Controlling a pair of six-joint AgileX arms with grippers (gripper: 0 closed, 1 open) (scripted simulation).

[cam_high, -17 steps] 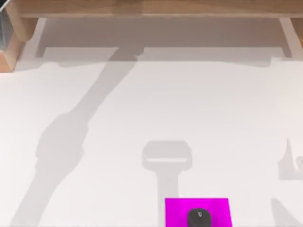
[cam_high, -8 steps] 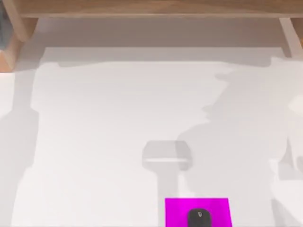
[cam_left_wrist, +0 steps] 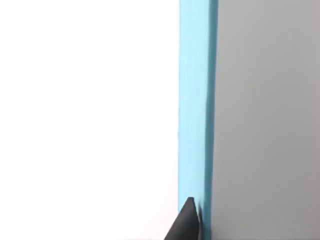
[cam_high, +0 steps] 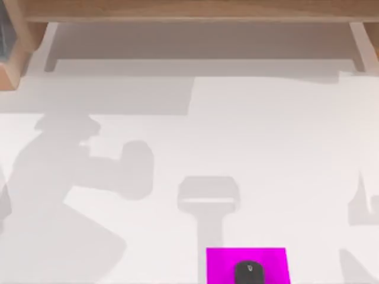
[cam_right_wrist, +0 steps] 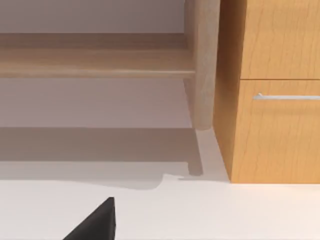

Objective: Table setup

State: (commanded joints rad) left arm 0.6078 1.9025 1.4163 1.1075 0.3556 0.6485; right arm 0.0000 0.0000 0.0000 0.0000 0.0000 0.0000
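Note:
The table is a broad white matte top that spans the top view. A dark part of my left gripper shows in the left wrist view, against a light-blue strip that has white on one side and grey on the other. In the right wrist view a dark part of my right gripper hangs over the white tabletop, facing the wooden frame. My left gripper holds a flat thing with a light-blue edge; nothing shows in my right gripper.
A magenta pad with a black mouse lies at the front edge, right of centre. A light-brown wooden frame runs along the back, with a post beside a drawer cabinet. An arm's shadow covers the left.
The arm shadows on the table have shifted: a long diagonal one at the left, then one at the right, now a bulky one at the left. Pad and mouse have not moved.

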